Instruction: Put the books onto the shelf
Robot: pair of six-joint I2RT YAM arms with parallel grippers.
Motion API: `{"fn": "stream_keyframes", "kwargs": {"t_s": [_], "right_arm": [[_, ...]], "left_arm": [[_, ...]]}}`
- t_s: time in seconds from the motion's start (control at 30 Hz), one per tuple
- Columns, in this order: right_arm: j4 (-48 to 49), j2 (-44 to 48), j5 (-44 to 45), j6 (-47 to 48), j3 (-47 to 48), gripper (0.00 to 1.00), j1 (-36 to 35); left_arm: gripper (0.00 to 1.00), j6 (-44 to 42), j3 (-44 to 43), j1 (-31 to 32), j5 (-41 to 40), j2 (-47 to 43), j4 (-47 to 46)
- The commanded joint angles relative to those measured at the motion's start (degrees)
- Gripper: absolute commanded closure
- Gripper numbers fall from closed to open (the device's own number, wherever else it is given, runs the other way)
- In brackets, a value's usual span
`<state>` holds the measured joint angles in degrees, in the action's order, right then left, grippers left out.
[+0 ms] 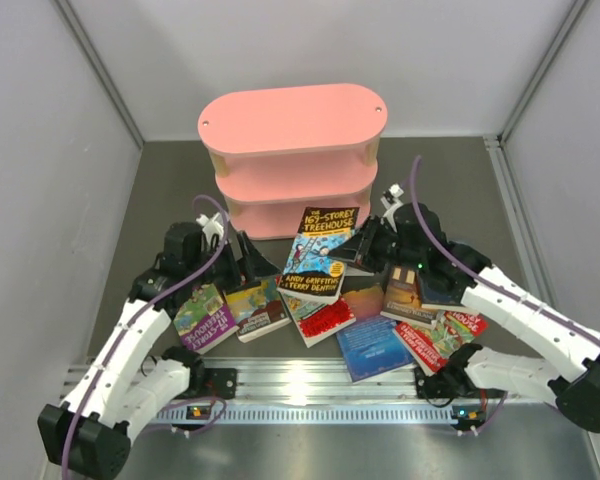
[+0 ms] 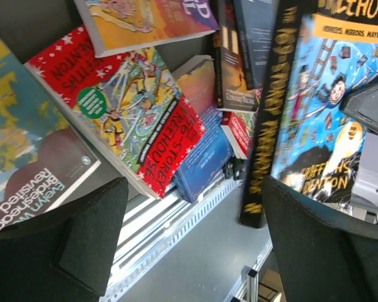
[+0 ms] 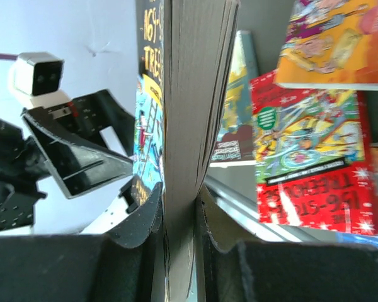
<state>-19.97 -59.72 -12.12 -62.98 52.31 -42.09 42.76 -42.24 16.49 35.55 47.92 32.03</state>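
White arms carry black joints and pincers (purple cables alongside).

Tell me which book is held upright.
The blue Treehouse book, pinched by the right gripper; the rest lie flat on the table.

My blue book reads "Storey Treehouse", "Andy Griffiths", "Terry Denton"; the red book "156-Storey Treehouse"; the brown book "Brideshead Revisited".

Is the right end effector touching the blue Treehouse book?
Touching. The right wrist view shows the right end effector pinching the blue Treehouse book from both sides.
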Motion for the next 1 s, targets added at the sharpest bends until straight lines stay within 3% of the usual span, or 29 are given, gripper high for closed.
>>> {"fn": "stream_keyframes", "kwargs": {"t_s": [0.0, 0.2, 0.3, 0.43, 0.57, 0.7, 0.87, 0.97], "right_arm": [[7.57, -1.96, -0.98, -1.80, 6.21, 1.00, -3.35], [8.19, -6.89, -0.45, -1.71, 10.52, 1.00, -6.43], [10.03, -8.74, -0.71, -2.32, 11.49, 1.00, -6.69], [12.32, -10.67, -0.01, -3.03, 12.63, 1.00, -6.61], [13.19, -13.13, 1.31, -2.76, 14.39, 1.00, -6.61], [13.20, -15.77, 0.52, -2.32, 16.76, 1.00, -6.52], [13.20, -17.52, 1.31, -2.32, 19.05, 1.00, -6.17], [13.11, -20.15, 1.05, -2.15, 21.86, 0.90, -5.38]], "left_arm": [[0.09, 4.87, 0.32, 1.96, 2.25, -2.91, -10.83], [0.12, 5.93, -1.36, 2.49, 2.06, -2.83, -12.52], [0.24, 5.93, -0.74, 2.67, 2.68, -3.44, -12.43], [0.58, 5.67, 0.31, 2.67, 2.33, -4.68, -11.82], [1.00, 4.18, -1.25, 2.58, 0.15, -4.68, -10.51], [1.00, -4.24, -8.11, 2.58, -6.89, -0.12, -3.48], [1.00, -8.74, -15.67, 1.88, -8.65, 9.44, -4.34], [1.00, -9.98, -18.93, 0.04, -10.50, 14.11, -4.35]]}}
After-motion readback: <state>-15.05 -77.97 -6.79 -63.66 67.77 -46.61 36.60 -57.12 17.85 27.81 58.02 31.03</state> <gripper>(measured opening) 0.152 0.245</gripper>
